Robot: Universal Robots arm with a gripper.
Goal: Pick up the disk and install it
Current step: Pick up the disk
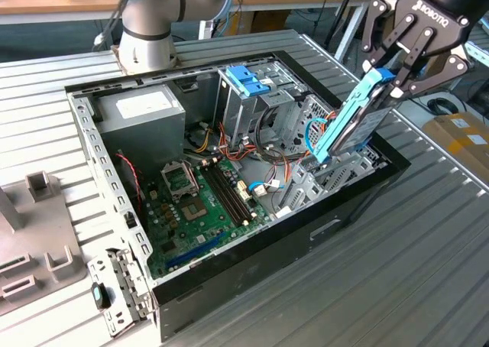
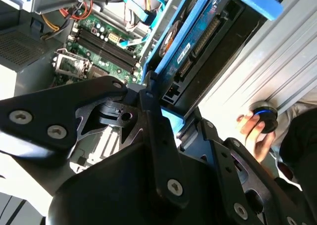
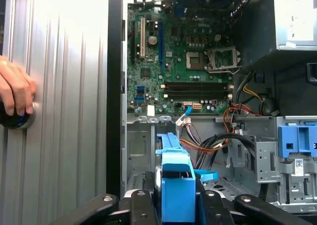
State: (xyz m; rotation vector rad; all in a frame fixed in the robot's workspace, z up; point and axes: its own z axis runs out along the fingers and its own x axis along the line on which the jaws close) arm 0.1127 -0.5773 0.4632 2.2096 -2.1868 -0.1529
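While I am watching the exterior view, my gripper is clamping tight on the upper end of the disk, holding it tilted over the open computer case at the exterior view's right; its lower end is pointing down at the metal bay beside the motherboard.

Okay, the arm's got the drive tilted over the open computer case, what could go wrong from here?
The disk, held tilted in the gripper, could jam on the drive bay's metal edge. Loose cables beside the bay could get pinched. A person's hand rests beside the case.
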